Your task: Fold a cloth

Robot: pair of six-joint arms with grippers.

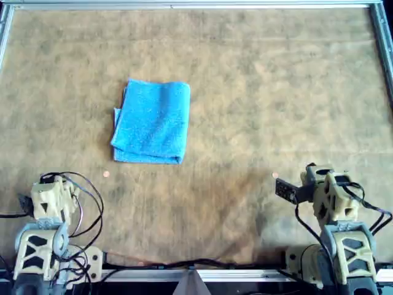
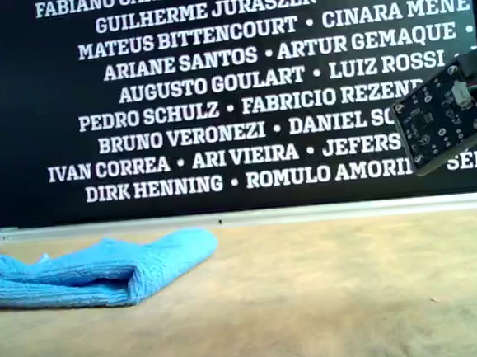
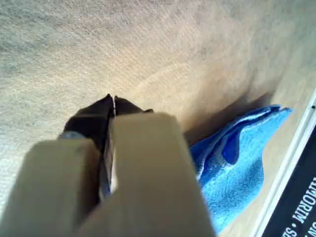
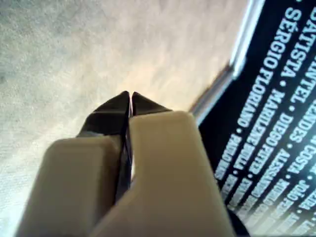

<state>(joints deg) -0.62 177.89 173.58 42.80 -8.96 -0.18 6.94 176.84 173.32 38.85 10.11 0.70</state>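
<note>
Cloth (image 1: pixel 151 122) of light blue microfibre lies folded into a soft, slightly skewed rectangle on the left half of the table in the overhead view, its fuzzy surface speckled pale and a lower layer peeking out along its left and bottom edges. From the exterior view the cloth (image 2: pixel 97 271) shows as a plump, layered bundle at that view's left, with a rounded fold facing right and thinner flaps trailing off toward the left edge. It rests on the table (image 1: pixel 276 92), a tan, felt-like mat with a mottled weave, bordered by a thin metal rail (image 1: pixel 196 5).

In the overhead view the arm at the bottom left (image 1: pixel 49 209) is beige plastic hung with looping black cables and sits well apart from the cloth. My first gripper (image 3: pixel 111 101) looks along the mat with the blue folds near its tips; its dark pointed jaws are pressed together, holding nothing. That places it on the cloth's side.

My second gripper (image 4: pixel 130 97) hangs over bare mat close to the rail, its dark tips likewise closed tight and empty. Behind the table stands a black banner (image 2: pixel 231 88) printed with white names, and a small black circuit board (image 2: pixel 442 119) juts into the exterior view's right
</note>
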